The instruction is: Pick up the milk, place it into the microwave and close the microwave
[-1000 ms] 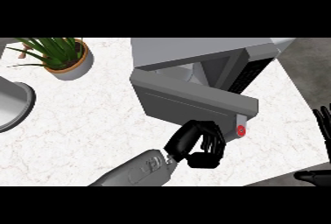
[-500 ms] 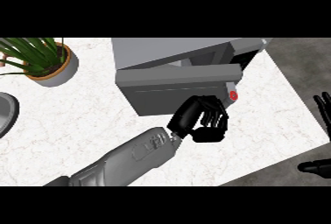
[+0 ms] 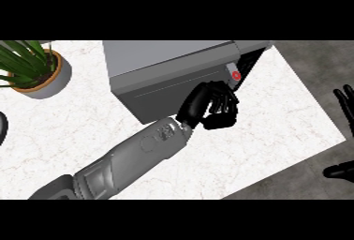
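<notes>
The grey microwave (image 3: 166,61) stands at the back of the white counter (image 3: 62,131). Its door (image 3: 169,91) is swung almost shut; a dark strip shows at its right end, beside a red button (image 3: 236,74). No milk shows anywhere in the view. My left hand (image 3: 211,105) rests against the door's right part, fingers relaxed and holding nothing. At the right edge of the view my right hand (image 3: 343,101) stays open, off the counter.
A potted green plant (image 3: 34,70) stands at the back left. A dark rounded rim (image 3: 2,129) pokes in at the left edge. The counter's right edge (image 3: 314,98) drops to dark floor.
The microwave door has swung from partly open to nearly shut, with my left hand moving up and to the right against it. My right hand has stayed where it was.
</notes>
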### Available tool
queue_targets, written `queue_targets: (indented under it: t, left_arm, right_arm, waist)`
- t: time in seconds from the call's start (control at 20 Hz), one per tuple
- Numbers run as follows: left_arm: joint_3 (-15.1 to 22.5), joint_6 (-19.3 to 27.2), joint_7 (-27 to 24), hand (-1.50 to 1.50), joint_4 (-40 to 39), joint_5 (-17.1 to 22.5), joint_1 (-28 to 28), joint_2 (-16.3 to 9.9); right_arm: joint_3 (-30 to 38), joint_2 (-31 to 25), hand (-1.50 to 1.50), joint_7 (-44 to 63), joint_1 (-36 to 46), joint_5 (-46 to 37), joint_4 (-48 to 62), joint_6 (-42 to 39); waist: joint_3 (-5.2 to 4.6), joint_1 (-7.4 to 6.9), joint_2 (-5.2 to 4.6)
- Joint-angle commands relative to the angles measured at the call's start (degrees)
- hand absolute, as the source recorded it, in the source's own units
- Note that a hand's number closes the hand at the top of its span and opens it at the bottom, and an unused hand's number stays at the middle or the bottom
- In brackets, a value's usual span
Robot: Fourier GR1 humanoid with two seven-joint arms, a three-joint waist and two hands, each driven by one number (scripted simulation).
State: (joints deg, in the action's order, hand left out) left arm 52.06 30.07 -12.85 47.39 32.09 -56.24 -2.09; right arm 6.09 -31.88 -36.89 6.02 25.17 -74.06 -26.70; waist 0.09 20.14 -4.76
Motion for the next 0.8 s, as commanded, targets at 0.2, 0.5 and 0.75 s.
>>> queue_targets:
  t: [0.2, 0.5, 0.75]
  left_arm:
    - [-1.0, 1.1, -0.4, 1.5, -1.2, 2.9, -5.9, 2.0]
    - [-0.5, 3.0, -0.8, 1.5, -1.6, 4.1, -6.0, 1.9]
    - [-0.1, 4.4, -1.0, 1.5, -1.1, 5.1, -6.1, 1.9]
  right_arm:
    - [-2.2, -0.4, -1.5, 0.5, 3.1, 2.7, -1.4, -5.7]
    - [-4.0, -2.2, -1.5, 3.7, 4.7, 4.2, -3.2, -8.5]
    - [-6.8, -4.7, 1.5, 4.6, 6.7, 2.7, -6.8, -12.3]
  waist:
    - [0.27, 2.39, -0.64]
    - [0.17, 2.85, -0.55]
    - [0.23, 2.99, -0.26]
